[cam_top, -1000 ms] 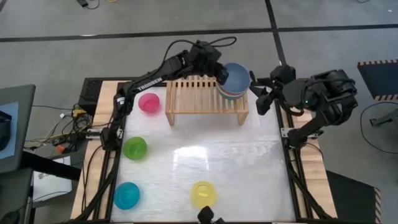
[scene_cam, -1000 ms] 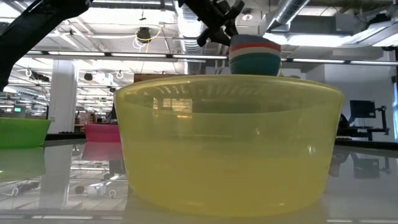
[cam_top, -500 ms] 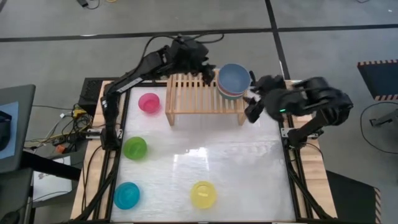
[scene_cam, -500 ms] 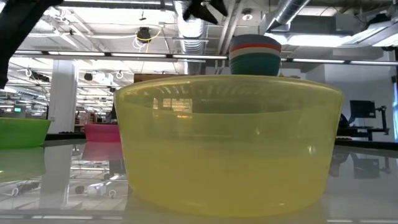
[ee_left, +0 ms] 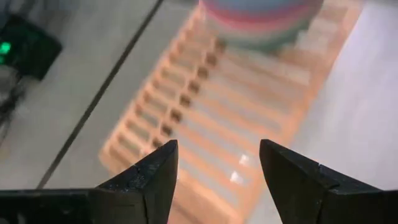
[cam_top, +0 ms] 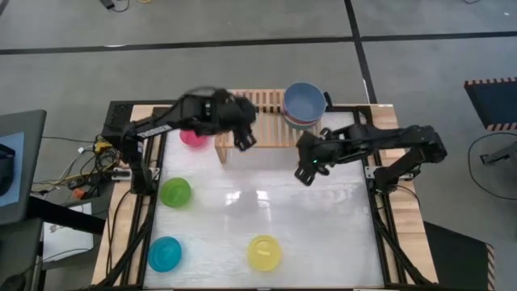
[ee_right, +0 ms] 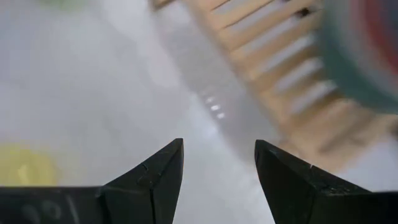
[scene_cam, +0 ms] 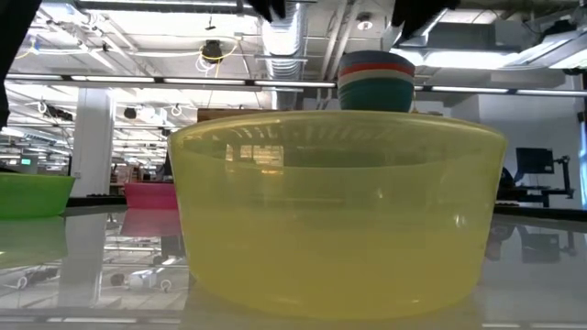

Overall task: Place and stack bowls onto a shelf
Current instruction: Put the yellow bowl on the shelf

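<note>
A stack of bowls [cam_top: 304, 103] with a grey-blue one on top sits on the right end of the light-wood shelf [cam_top: 266, 123]. In the low view the stack [scene_cam: 376, 81] shows above the yellow bowl [scene_cam: 335, 211]. Pink [cam_top: 192, 137], lime [cam_top: 175, 192], cyan [cam_top: 165, 254] and yellow [cam_top: 264, 252] bowls rest on the table. My left gripper [cam_top: 245, 139] hovers open over the shelf's left front. My right gripper [cam_top: 305, 171] hovers open above the table just in front of the shelf's right leg. Neither holds anything.
The white tabletop [cam_top: 266, 202] lies bare between the shelf and the near bowls. My left arm crosses over part of the pink bowl. Cables and gear [cam_top: 89, 162] lie off the table's left edge. The shelf's slats [ee_left: 205, 112] left of the stack carry nothing.
My left gripper has drawn back from the rim of the stack's top bowl, moving toward the table's left and near side, to the shelf's left front. My right gripper has swung in from just right of the stack, by the table's far edge, leftward and nearer, over the table. The stack stayed put.
</note>
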{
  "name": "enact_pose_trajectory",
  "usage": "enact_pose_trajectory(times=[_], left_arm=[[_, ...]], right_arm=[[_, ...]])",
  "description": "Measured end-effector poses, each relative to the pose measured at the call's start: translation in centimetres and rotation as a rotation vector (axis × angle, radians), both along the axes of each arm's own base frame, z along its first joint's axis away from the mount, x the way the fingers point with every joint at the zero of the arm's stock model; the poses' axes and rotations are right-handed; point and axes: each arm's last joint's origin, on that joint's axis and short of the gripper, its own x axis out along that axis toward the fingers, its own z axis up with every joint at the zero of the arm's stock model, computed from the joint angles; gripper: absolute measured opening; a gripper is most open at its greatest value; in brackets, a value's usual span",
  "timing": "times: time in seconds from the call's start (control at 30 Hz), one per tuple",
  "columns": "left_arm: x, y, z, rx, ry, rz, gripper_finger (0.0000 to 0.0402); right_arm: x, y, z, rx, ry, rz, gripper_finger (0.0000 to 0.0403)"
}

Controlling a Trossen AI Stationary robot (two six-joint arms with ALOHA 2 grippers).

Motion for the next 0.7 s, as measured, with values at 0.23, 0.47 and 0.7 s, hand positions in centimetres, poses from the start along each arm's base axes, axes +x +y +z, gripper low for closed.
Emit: enact_pose_trajectory(times=[0.23, 0.47, 0.7], left_arm=[[-0.4, -4.9, -4.3, -0.127, 0.008, -0.127, 0.0212], [-1.2, -7.2, -9.4, -0.351, -0.234, -0.267, 0.0212], [-1.0, -8.7, -15.0, -0.513, -0.299, -0.309, 0.0212]], right_arm=[[0.5, 0.2, -2.7, 0.050, 0.051, 0.019, 0.0223], [-0.1, 0.1, -2.6, 0.049, 0.071, 0.006, 0.0223], [-0.5, -0.8, -2.2, 0.051, 0.051, -0.028, 0.0223]])
